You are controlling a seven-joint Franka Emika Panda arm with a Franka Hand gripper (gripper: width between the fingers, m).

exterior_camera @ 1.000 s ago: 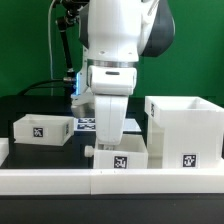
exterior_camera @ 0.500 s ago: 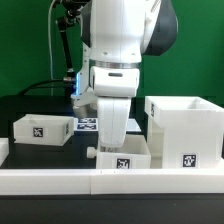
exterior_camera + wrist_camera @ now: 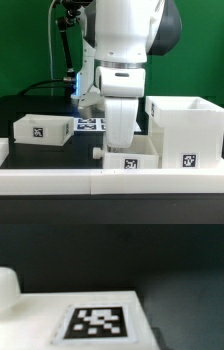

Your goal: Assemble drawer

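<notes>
Three white drawer parts stand on the black table in the exterior view. A low tray (image 3: pixel 42 128) sits at the left. The tall boxy shell (image 3: pixel 185 128) stands at the right. A second low tray (image 3: pixel 148 152) lies between them, close to the shell. My gripper (image 3: pixel 122 136) reaches straight down into this middle tray's back wall; its fingertips are hidden by the hand and the tray, and it appears shut on the wall. The wrist view shows a white tray face (image 3: pixel 45 305) with its black-and-white tag (image 3: pixel 97 323); no fingers show there.
A long white border rail (image 3: pixel 60 181) runs along the front of the table. The marker board (image 3: pixel 88 124) lies flat behind the trays. A black post with cables (image 3: pixel 66 50) stands at the back left before a green backdrop.
My arm and the middle tray have moved together toward the exterior view's right, closer to the shell. The left tray and the shell have not moved.
</notes>
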